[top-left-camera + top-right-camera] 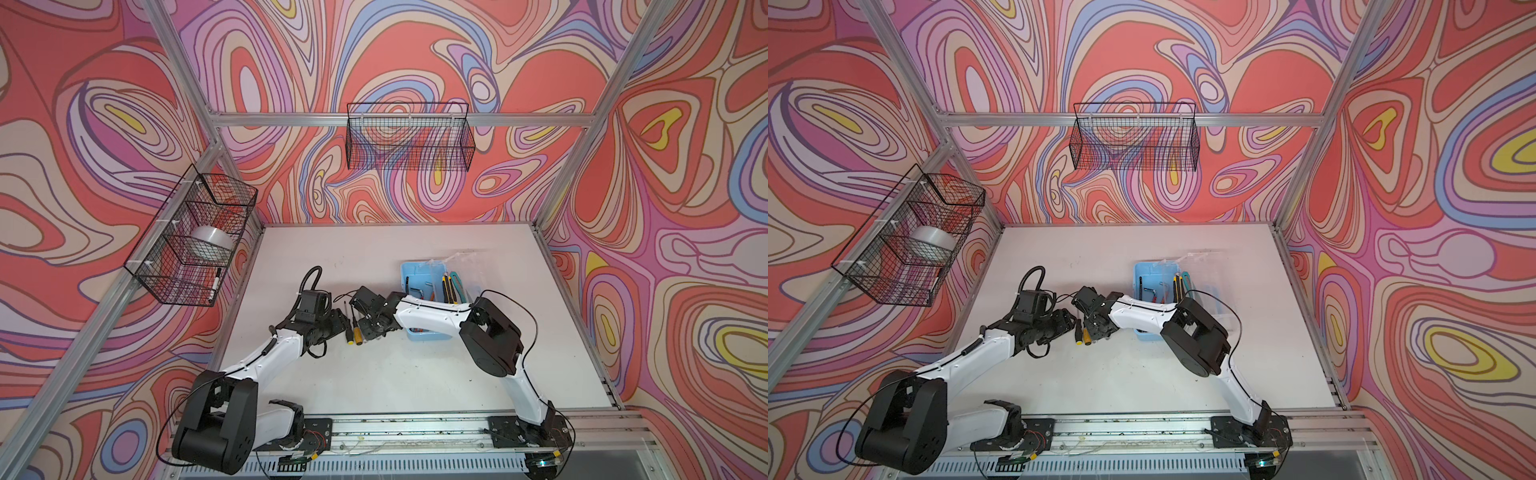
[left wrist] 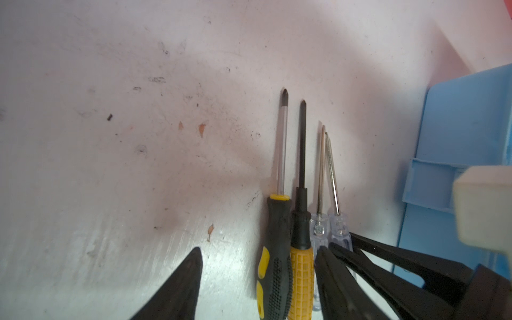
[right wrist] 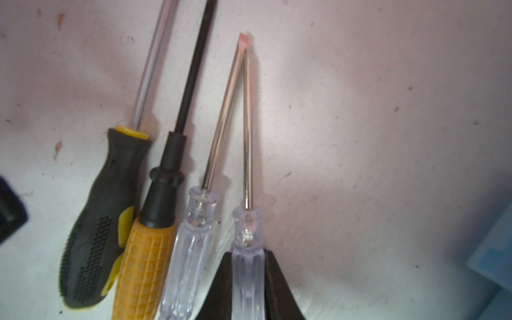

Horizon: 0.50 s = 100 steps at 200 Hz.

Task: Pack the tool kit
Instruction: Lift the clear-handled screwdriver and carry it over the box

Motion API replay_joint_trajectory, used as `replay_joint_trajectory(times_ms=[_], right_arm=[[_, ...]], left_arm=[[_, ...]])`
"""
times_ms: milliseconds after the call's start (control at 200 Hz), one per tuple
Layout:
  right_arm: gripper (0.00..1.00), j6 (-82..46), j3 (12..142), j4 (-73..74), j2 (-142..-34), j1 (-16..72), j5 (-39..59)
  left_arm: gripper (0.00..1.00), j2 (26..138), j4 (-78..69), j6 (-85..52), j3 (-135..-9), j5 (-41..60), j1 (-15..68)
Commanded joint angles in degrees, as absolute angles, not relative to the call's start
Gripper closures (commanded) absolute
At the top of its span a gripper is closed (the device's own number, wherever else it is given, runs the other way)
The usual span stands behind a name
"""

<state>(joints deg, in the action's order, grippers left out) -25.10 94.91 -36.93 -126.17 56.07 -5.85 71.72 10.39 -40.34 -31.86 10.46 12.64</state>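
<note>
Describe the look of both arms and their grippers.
Both the left arm and right arm have smooth white link shells between bulky black joint housings, with a thin black cable running along each. A ribbed black hose loops at the left wrist. The left gripper and right gripper have black, tapering, pointed fingers.

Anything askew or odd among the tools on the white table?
Mildly: the clear-handled screwdriver in the right gripper angles toward the neighbouring clear-handled screwdriver, their metal tips meeting. Nothing looks damaged or spilled.
</note>
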Motion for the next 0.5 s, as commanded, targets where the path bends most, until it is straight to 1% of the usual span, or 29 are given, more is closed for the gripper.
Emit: replay_joint_trajectory(times_ms=[0, 90, 110, 366, 496], right_arm=[[0.88, -25.05, 94.32, -38.23, -124.54, 56.51, -7.94], [0.97, -24.79, 94.13, -38.73, -122.58, 56.43, -9.01], [1.00, -24.69, 94.03, -38.97, -122.12, 56.50, -9.28], [1.00, -24.52, 90.97, -39.62, -112.12, 56.42, -11.39], [1.00, -23.84, 90.47, -44.42, -105.87, 55.42, -16.84]], left_arm=[[0.35, 72.08, 9.67, -40.78, -32.25, 10.37, 12.30], [0.35, 72.07, 10.06, -40.65, -32.50, 10.16, 12.29], [0.35, 72.07, 10.08, -40.61, -32.52, 10.14, 12.30], [0.35, 71.59, 10.38, -40.63, -32.85, 9.50, 12.26], [0.35, 71.89, 10.90, -40.36, -33.59, 9.41, 12.29]])
